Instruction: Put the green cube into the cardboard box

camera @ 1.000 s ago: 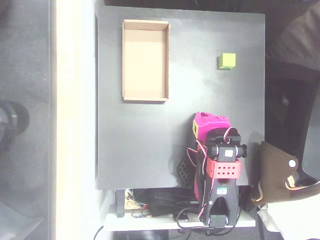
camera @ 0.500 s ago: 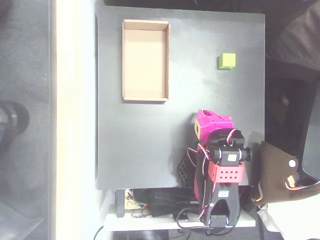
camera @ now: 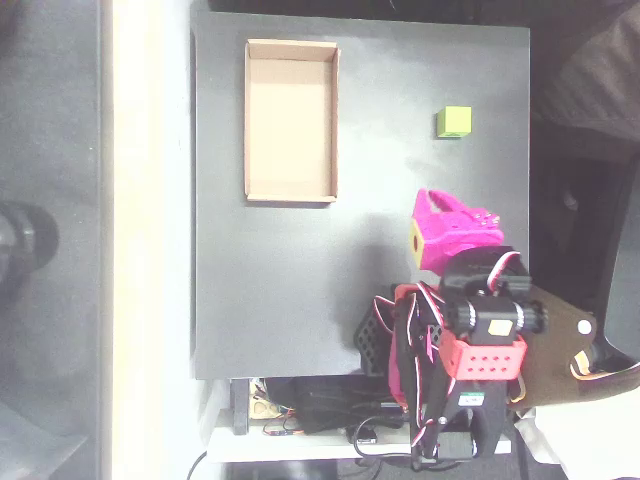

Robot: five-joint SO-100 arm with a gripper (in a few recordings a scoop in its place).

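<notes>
In the overhead view we start at the bottom edge, nearest the arm's mount. The base (camera: 445,420) is black moulded plastic with loose red and black wiring, clamped at the 6 o'clock edge of the table (camera: 270,290). Above it sits a red block (camera: 485,355) with rows of small round holes, then black servo housings with glossy faces.

The gripper (camera: 452,228) is matte magenta plastic, rounded and lumpy in outline, with a yellow-green square patch bearing a dark hole on its left face. It hovers over the table's 4 o'clock region. The jaws are shut. Nothing is seen held in it.

The table is a flat, square, matte dark-grey slab with a slight sheen near its centre.

The cube (camera: 454,121) lies beyond the gripper at about 2 o'clock on the table, near the right edge. It is small, lime green, matte and sharp-edged, resting flat and well apart from the gripper.

The box (camera: 250,120) lies at about 11 o'clock, well apart from the cube. It is a shallow tan cardboard tray, rectangular, long axis running near to far, with low thin walls and a smooth bare floor.
</notes>
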